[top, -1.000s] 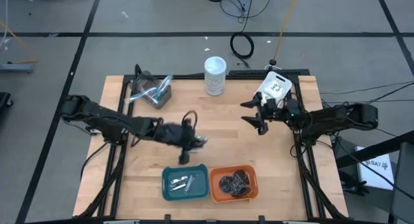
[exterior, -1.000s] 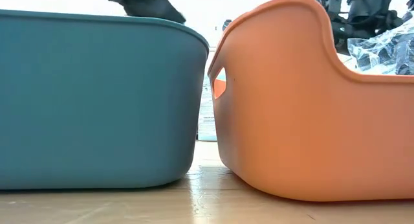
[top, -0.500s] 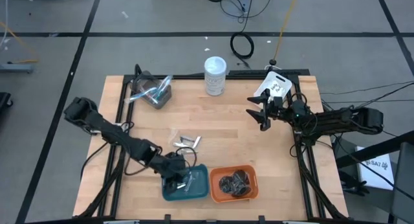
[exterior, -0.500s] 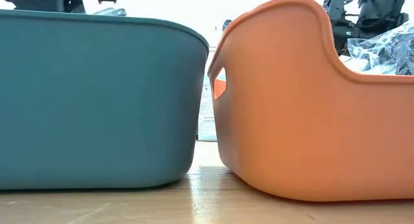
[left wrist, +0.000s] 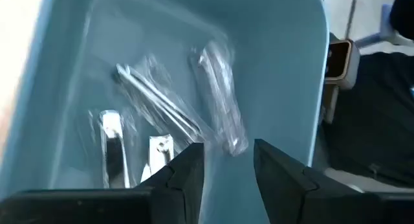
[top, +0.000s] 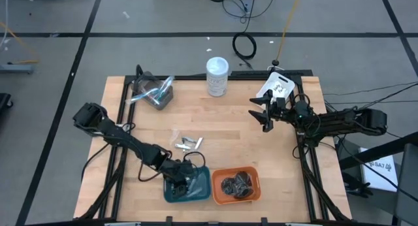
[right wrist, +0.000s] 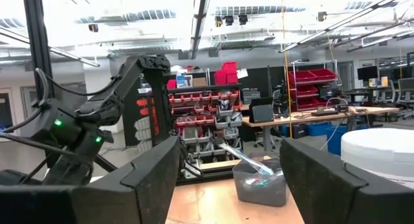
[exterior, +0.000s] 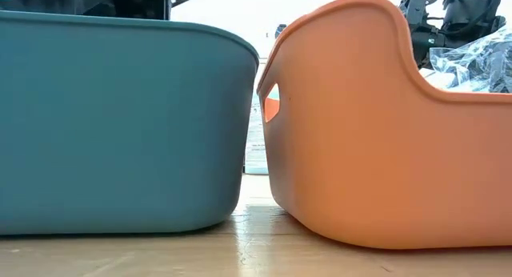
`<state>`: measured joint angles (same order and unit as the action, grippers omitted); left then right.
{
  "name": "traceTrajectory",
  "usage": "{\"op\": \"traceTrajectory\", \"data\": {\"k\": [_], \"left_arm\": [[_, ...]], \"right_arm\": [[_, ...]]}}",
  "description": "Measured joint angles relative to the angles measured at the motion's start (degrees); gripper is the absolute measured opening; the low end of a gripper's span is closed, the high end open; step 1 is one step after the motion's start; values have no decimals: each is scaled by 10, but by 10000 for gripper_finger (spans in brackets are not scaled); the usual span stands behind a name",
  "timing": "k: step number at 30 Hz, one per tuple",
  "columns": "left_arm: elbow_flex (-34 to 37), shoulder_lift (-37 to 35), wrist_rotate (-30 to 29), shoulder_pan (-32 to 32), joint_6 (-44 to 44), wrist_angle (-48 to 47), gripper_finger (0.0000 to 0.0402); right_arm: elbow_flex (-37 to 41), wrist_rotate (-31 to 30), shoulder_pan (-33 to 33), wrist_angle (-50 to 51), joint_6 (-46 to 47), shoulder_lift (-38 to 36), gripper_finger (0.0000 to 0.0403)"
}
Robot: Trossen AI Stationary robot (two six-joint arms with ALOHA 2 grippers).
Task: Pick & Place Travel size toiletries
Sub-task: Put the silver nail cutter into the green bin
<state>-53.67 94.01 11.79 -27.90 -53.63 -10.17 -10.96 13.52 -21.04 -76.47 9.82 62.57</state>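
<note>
A wooden desk (top: 228, 134) framed in black rails stands on a grey workshop floor, shelves of red bins in the room beyond. At about seven o'clock on the desk, the left claw (left wrist: 228, 160) hangs over the teal tray (top: 204, 192), its fingers a little apart and empty above the wrapped silver toiletries (left wrist: 217, 94) lying on the tray's floor. Just beside it, at six o'clock, the orange tray (top: 256, 187) holds dark round bundles (top: 235, 185). A few loose silver sticks (top: 188, 143) lie near the desk's centre. A white-lidded jar (top: 217, 76) stands at twelve o'clock and a clear bin (top: 151, 94) at ten. The right claw (top: 262, 115) waits at two o'clock, fingers spread wide, holding nothing.
</note>
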Motion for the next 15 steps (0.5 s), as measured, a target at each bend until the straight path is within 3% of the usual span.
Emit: {"op": "traceTrajectory", "data": {"k": [6,12,15], "left_arm": [[0,-22,113,37,-7,-13,135],[0,-71,85,70,63,-67,122],[0,-104,44,89,99,-96,118]], "right_arm": [[0,0,0,0,0,0,252],[0,0,0,0,0,0,251],[0,0,0,0,0,0,251]]}}
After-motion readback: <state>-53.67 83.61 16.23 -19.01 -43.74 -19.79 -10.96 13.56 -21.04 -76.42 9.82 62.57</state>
